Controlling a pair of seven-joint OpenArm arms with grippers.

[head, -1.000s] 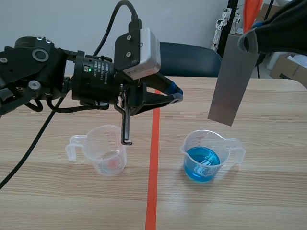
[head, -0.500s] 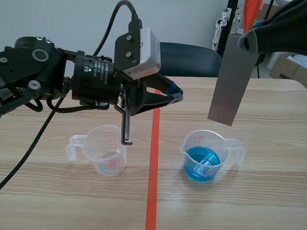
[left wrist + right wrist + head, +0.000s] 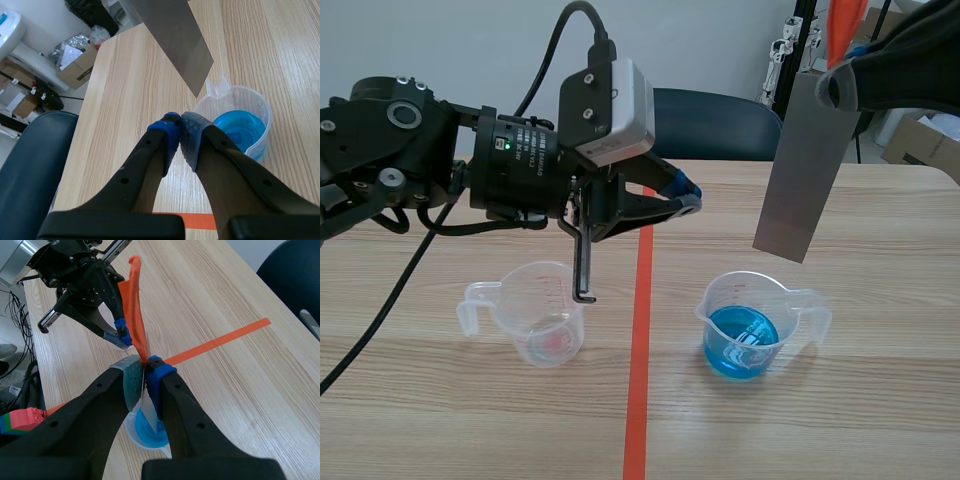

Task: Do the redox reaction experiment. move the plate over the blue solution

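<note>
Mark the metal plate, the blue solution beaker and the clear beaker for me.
metal plate (image 3: 804,170): scene view, middle of its flat face.
blue solution beaker (image 3: 744,345): scene view, front wall over the liquid.
clear beaker (image 3: 542,322): scene view, its front wall.

Place: we take this for a robotics lab or test room, set in an office-like space.
Bench: we see a wood-grain table (image 3: 880,400) marked with an orange tape line (image 3: 638,400).
Rig: we see black robot arms (image 3: 420,150) over the table, trailing a loose cable (image 3: 382,297).
Labware: we see two clear measuring beakers, one (image 3: 745,325) holding blue solution and the other (image 3: 535,315) without it, and a grey plate (image 3: 805,170) above the table.
Surroundings: we see a plain pale wall (image 3: 470,40), a dark blue chair (image 3: 720,120), cardboard boxes (image 3: 920,145) on the floor, and a metal stand (image 3: 790,50).
Oddments: we see coloured toy bricks (image 3: 20,420) beside the table.
</note>
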